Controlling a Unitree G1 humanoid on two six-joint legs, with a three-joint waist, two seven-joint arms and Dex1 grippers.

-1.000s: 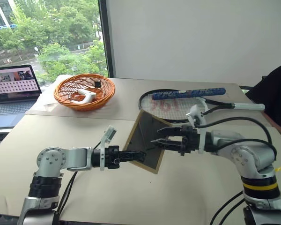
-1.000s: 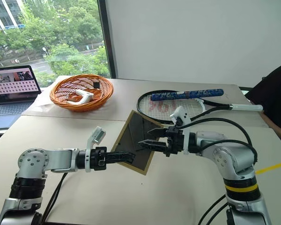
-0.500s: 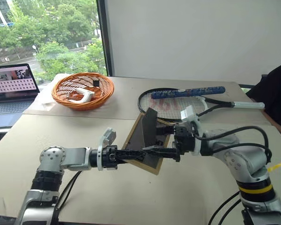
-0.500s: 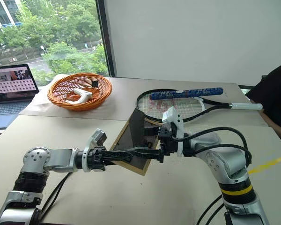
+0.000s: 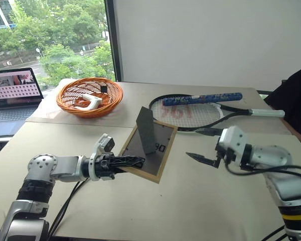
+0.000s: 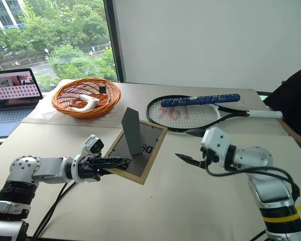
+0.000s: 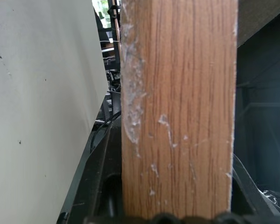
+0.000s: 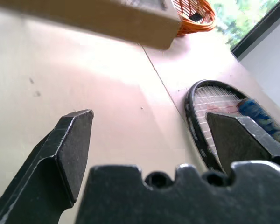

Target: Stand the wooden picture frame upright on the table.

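Tabletop [image 5: 200, 201]: frame [image 5: 149, 150] in L end effector [image 5: 135, 161]

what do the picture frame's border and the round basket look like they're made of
The small rectangular picture frame's border looks like light, unvarnished wood: the left wrist view shows vertical grain and pale scuffs. The round orange basket looks woven, wicker or possibly plastic imitation, judging by its ribbed, open weave.

We note bare table [image 5: 200, 196] between frame [image 5: 149, 146] and right gripper [image 5: 199, 159]; racket [image 5: 190, 113] and basket [image 5: 90, 97] crowd the far side.
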